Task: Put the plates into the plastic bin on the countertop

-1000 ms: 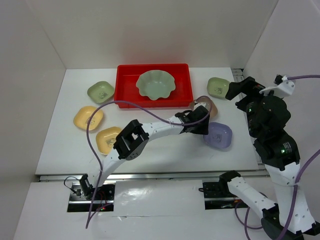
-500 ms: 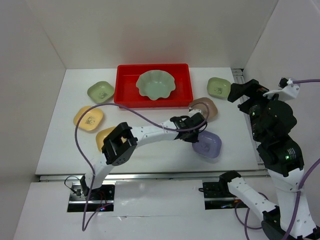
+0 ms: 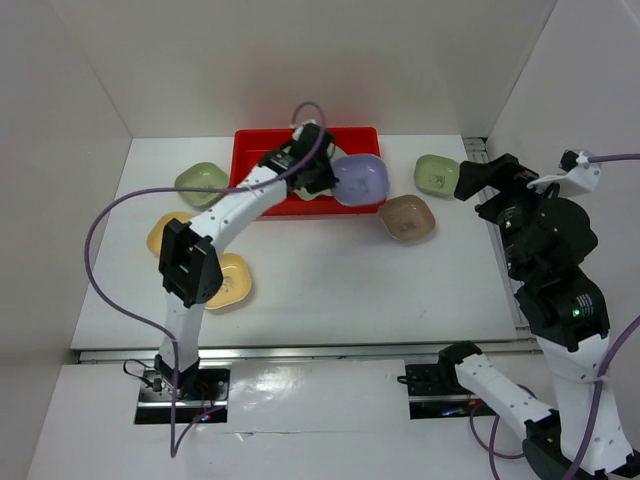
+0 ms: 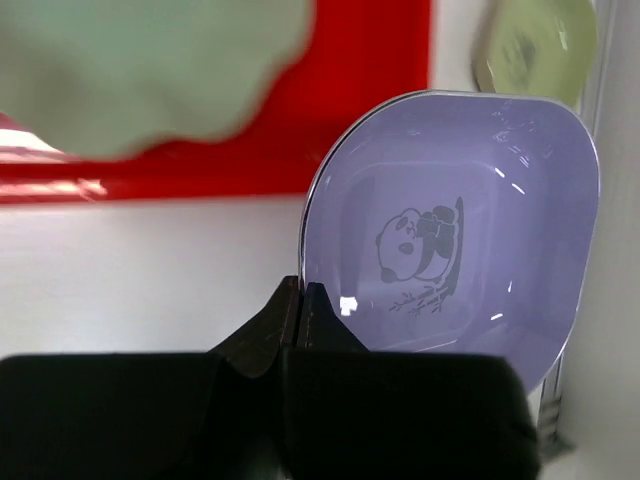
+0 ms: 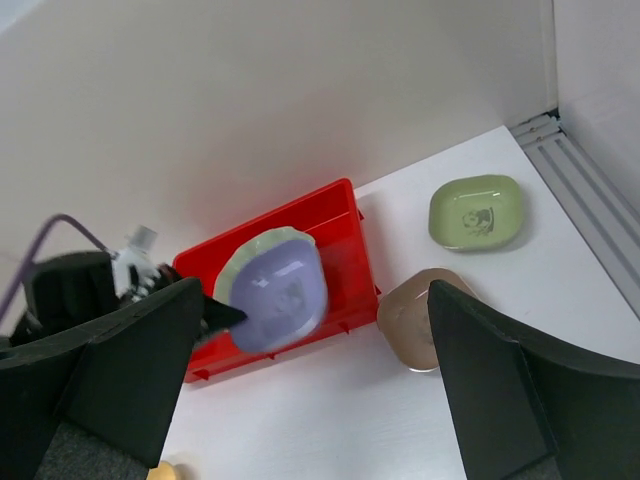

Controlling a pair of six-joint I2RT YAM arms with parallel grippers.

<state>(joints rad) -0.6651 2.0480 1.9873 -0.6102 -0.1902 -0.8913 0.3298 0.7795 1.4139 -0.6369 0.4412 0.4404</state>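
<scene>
**Here, a lavender dish held at the red bin's right end**

Plainly, the left end effector is closed tight on the lavender dish. In the left wrist view its 2 fingers pinch the near rim, with no gap showing between them beyond the rim itself. A panda print shows on the dish's inner floor.

From above, the dish overlaps the right end of the red bin, and part of it reaches past the bin's right rim. Whether it touches the bin or is clear of it cannot be told.

Inside the bin lies the scalloped pale-green plate. From the right wrist view the lavender dish covers much of it.

The right end effector stands well to the right of the bin. Its fingers are spread wide and hold nothing.

5 more dishes rest on the white worktop:
- The brown dish is just off the bin's front right corner.
- The right green dish is a little beyond the bin's right end.
- The left green dish is just beside the bin's left end.
- The yellow dish is in front of the bin's left end and further out, partly behind the left arm.
- The tan dish is well in front of the bin's left half, touching the arm's dark link in the overhead view.
</scene>
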